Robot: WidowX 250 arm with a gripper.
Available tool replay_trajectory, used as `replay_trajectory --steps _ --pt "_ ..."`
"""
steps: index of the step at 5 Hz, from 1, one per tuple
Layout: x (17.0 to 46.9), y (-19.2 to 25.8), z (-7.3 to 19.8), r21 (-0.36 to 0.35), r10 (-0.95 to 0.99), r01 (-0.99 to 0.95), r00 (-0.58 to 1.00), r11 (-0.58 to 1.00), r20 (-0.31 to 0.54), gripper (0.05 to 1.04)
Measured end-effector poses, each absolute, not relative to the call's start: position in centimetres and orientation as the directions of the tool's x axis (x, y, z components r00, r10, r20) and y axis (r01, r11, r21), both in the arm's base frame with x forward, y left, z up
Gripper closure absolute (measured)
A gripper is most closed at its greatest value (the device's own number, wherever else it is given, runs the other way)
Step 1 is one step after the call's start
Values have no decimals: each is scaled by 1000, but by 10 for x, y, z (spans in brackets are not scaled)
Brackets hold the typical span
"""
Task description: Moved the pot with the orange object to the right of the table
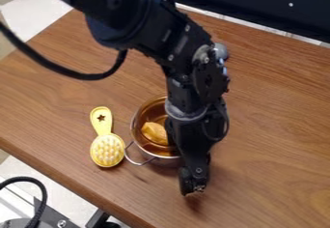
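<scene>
Metal pot (153, 110) lies up and left from gripper (193, 187), just beside; whether gripper is open or closed, cannot tell.

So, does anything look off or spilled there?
Nothing stands out. The pot looks upright with the orange object inside, the yellow brush lies beside it, and I see no spill. The arm hides part of the pot.

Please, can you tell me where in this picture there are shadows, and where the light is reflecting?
Camera view: a soft, blurry-edged shadow on the table near the lower end of the gripper; light glinting on the inner wall of the metal pot; the black arm mostly dark, with small highlights on its joints.
</scene>
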State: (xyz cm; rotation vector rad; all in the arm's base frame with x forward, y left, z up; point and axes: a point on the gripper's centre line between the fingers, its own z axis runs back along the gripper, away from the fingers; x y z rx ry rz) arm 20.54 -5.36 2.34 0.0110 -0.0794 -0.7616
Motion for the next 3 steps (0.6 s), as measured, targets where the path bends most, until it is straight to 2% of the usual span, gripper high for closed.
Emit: replay_trajectory --steps 2,3 --pt "210 -51 22 57 -673 671 736 740 69 698" --pt "215 -50 23 77 -656 651 749 755 92 909"
